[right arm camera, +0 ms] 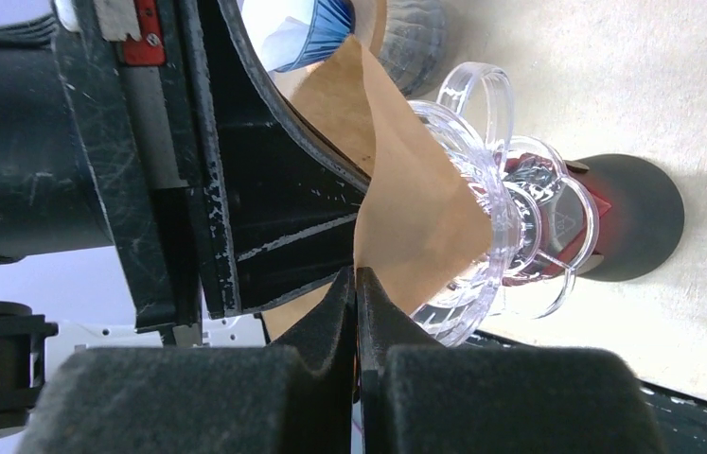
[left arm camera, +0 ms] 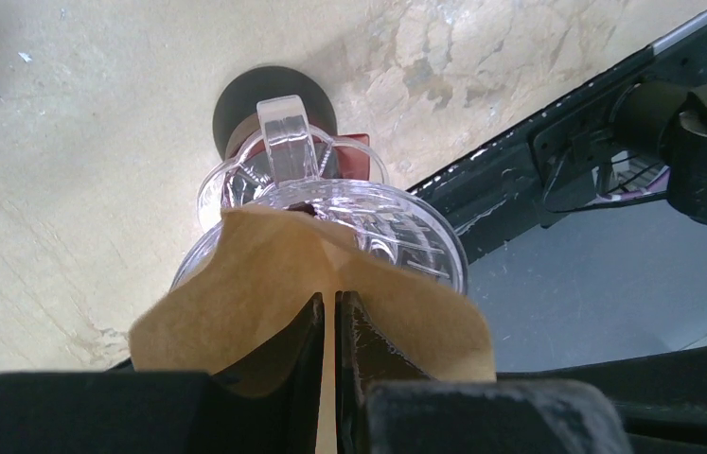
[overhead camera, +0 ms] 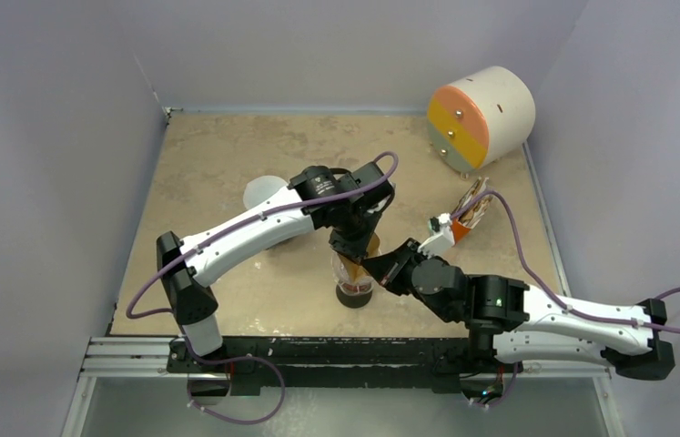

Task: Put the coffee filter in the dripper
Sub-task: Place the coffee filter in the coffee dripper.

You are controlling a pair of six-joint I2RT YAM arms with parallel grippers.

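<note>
Most of the job looks done: the brown coffee filter [left arm camera: 264, 274] stands in the clear ribbed dripper [left arm camera: 397, 218] with the left gripper's fingertips inside the paper, while the right gripper [right arm camera: 356, 284] pinches its upper edge; release and final seating remain.

One filter [left arm camera: 264, 284], one clear vessel [left arm camera: 397, 222], one blue dripper [right arm camera: 330, 21], one cylinder [overhead camera: 486, 114]; left claw [left arm camera: 335, 326], right claw [right arm camera: 356, 293]: two.

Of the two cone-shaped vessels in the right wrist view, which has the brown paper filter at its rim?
The clear ribbed cone with the loop handle, on the dark base, touches the filter; the blue cone sits farther back.
</note>
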